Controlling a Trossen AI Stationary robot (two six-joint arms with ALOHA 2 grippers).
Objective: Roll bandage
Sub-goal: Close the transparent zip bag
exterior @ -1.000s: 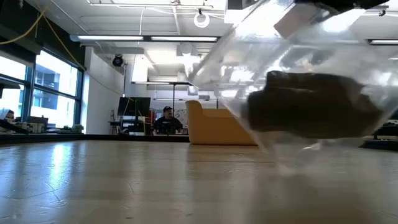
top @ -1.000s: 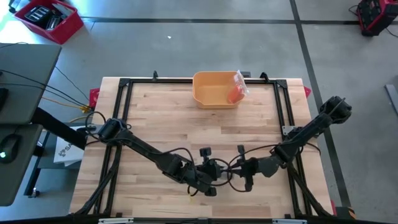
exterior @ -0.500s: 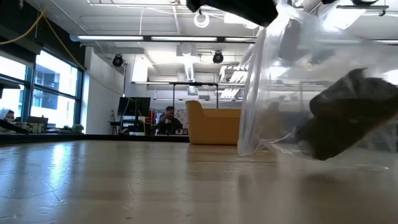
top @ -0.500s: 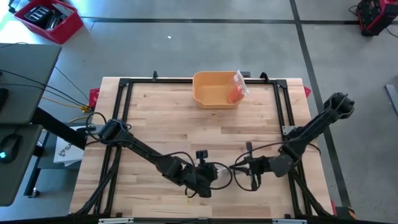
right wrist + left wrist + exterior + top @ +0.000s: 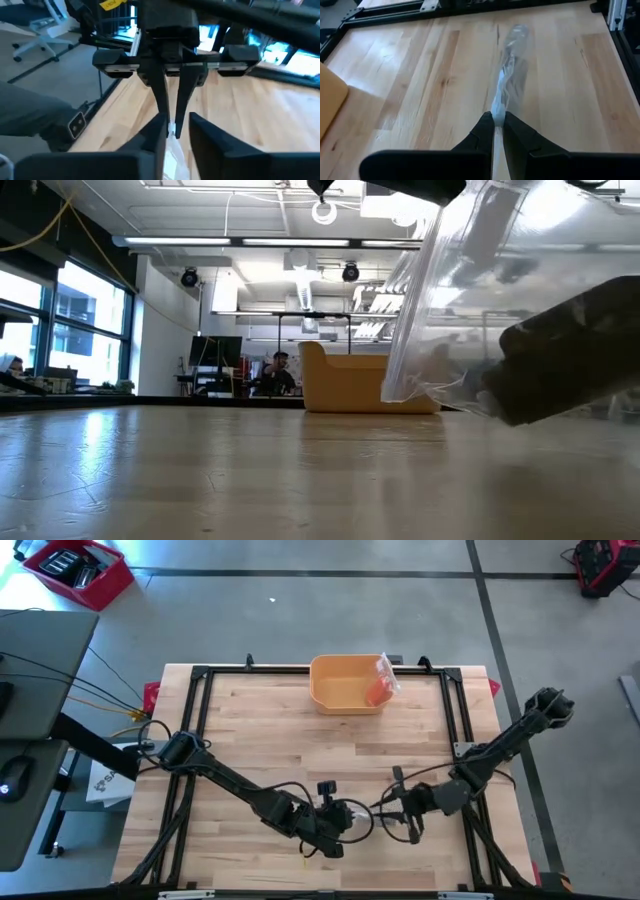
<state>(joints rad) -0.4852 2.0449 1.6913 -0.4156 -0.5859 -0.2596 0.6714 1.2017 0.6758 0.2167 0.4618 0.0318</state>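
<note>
Low view showed the clear bag [image 5: 450,310] hanging slack from above, its lower corner just off the table [image 5: 200,470]. A dark mass [image 5: 570,360] loomed through the film; whether that was the bandage or an arm behind it could not be told. A second before, the bag had been stretched taut and tilted between both arms. From the left wrist, the left pincer [image 5: 498,117] was clamped tight on the bag's edge, the film [image 5: 507,75] trailing straight ahead of its tips. The right pincer [image 5: 178,122], facing the left one head-on, had gone from closed to slightly parted, with film [image 5: 172,150] lying loose between its fingers rather than nipped. From above, it [image 5: 395,808] had also backed away from the left pincer [image 5: 345,822], so the bag [image 5: 365,815] spanned a wider gap. By that, the right side seemed to be letting go, leaving the left as sole holder, and no rolling looked begun. An orange bin [image 5: 345,690] stood well beyond both pincers.
</note>
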